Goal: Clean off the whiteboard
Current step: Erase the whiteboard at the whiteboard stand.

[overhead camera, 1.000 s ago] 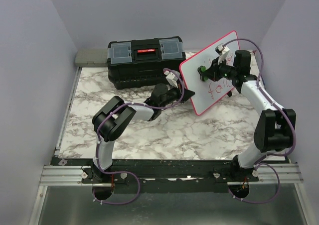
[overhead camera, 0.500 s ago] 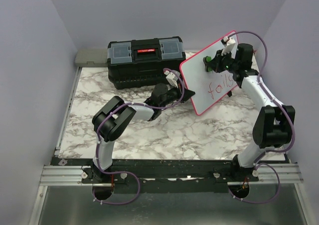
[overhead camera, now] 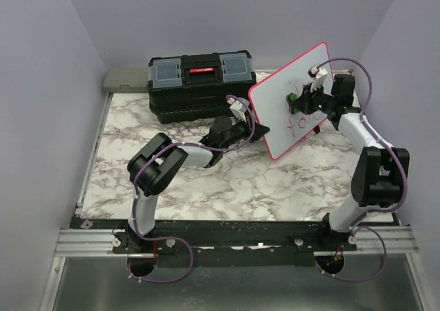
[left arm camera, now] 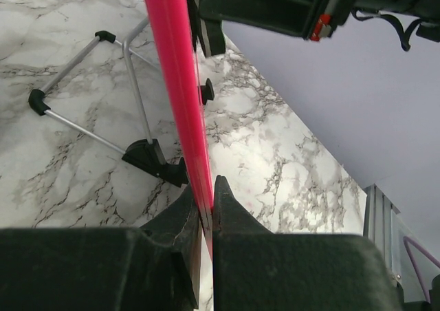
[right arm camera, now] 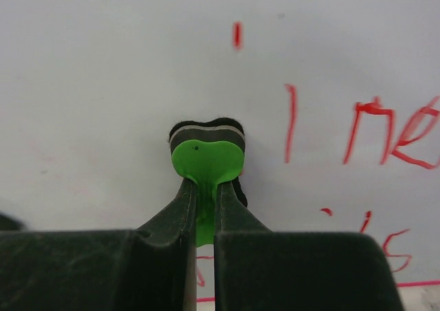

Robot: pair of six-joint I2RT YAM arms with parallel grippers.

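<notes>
Since half a second earlier, our right gripper (right arm camera: 205,186) had slid lower on the whiteboard (overhead camera: 272,113), jaws clamped on a green eraser (right arm camera: 206,158) pressed to the board beside red writing (right arm camera: 385,129). Our left gripper (left arm camera: 205,195) pinched the board's pink rim, holding it tilted on the marble table (overhead camera: 206,180); to its left, the black toolbox (overhead camera: 199,84) sat shut, contents hidden.
</notes>
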